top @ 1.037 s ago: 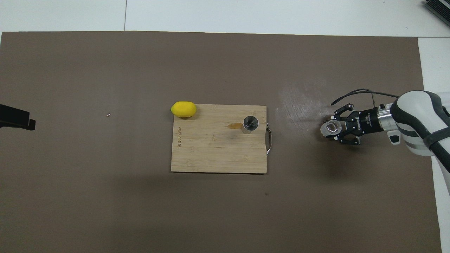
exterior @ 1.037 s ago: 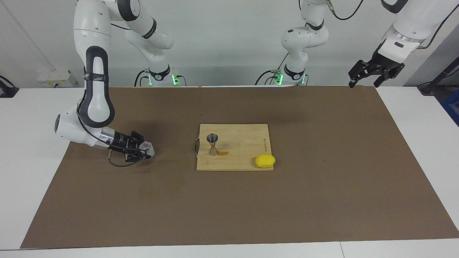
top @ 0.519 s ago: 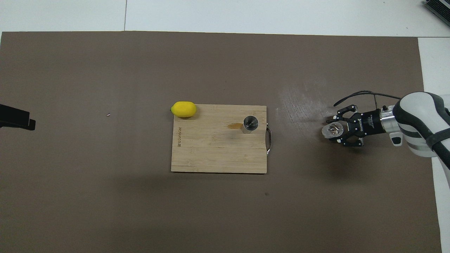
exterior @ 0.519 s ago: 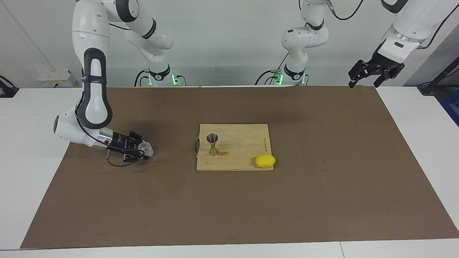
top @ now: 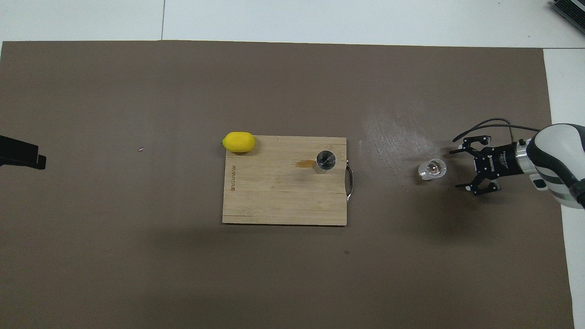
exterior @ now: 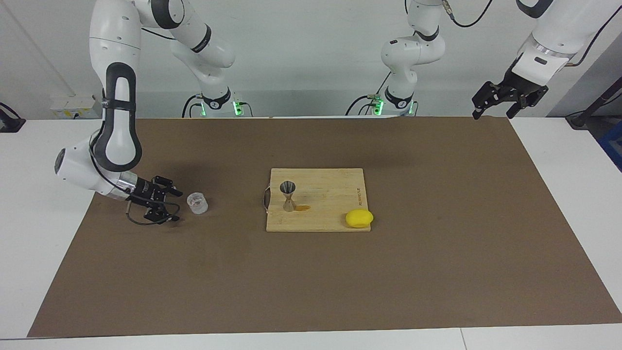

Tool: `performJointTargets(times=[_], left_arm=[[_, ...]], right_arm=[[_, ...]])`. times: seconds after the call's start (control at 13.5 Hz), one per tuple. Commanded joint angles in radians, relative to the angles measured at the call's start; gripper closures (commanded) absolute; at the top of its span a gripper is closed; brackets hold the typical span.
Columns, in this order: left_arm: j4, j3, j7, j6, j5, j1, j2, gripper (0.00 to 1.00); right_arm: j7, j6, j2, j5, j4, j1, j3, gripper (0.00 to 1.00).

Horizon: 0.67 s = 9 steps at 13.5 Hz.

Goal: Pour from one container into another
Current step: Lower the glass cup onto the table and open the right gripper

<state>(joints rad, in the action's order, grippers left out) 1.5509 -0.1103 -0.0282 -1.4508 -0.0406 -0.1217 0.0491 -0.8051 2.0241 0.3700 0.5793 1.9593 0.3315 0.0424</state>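
Note:
The clear glass cup (exterior: 197,203) stands upright on the brown mat toward the right arm's end of the table; it also shows in the overhead view (top: 432,169). My right gripper (exterior: 177,206) is open and low over the mat just beside the cup, apart from it, also seen from overhead (top: 455,168). The steel jigger (exterior: 288,195) stands upright on the wooden cutting board (exterior: 330,209), near its handle end, and shows from overhead (top: 325,161). My left gripper (exterior: 492,115) is open and empty and waits raised by the middle of the mat's edge at the left arm's end.
A yellow lemon (exterior: 359,218) lies at the board's corner farther from the robots, also in the overhead view (top: 238,141). A small orange wet stain (top: 304,163) marks the board (top: 274,196) beside the jigger. A brown mat (exterior: 437,253) covers the table.
My right gripper opened, let go of the glass cup and drew back from it toward the right arm's end of the table. The cup stayed standing on the mat. The left arm has not moved.

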Motion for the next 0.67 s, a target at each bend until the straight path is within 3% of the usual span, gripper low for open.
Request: performJointTargets(times=[0.0,0.15,0.37,0.59], left_arm=[[0.031,0.003,0.001,0.006,0.008,0.007,0.029,0.0],[0.031,0.003,0.001,0.006,0.008,0.007,0.029,0.0],[0.031,0.003,0.001,0.006,0.008,0.007,0.029,0.0],[0.031,0.003,0.001,0.006,0.008,0.007,0.029,0.0]], right_arm=[[0.036,0.016,-0.101,-0.147,0.013,-0.026,0.014,0.0],[0.093,0.007,-0.16,-0.309,0.01,-0.097,0.016,0.0],[0.159,-0.018,-0.199,-0.337,-0.022,-0.178,0.022,0.0],[0.366,-0.022,-0.206,-0.343,-0.022,-0.279,0.021,0.0]])
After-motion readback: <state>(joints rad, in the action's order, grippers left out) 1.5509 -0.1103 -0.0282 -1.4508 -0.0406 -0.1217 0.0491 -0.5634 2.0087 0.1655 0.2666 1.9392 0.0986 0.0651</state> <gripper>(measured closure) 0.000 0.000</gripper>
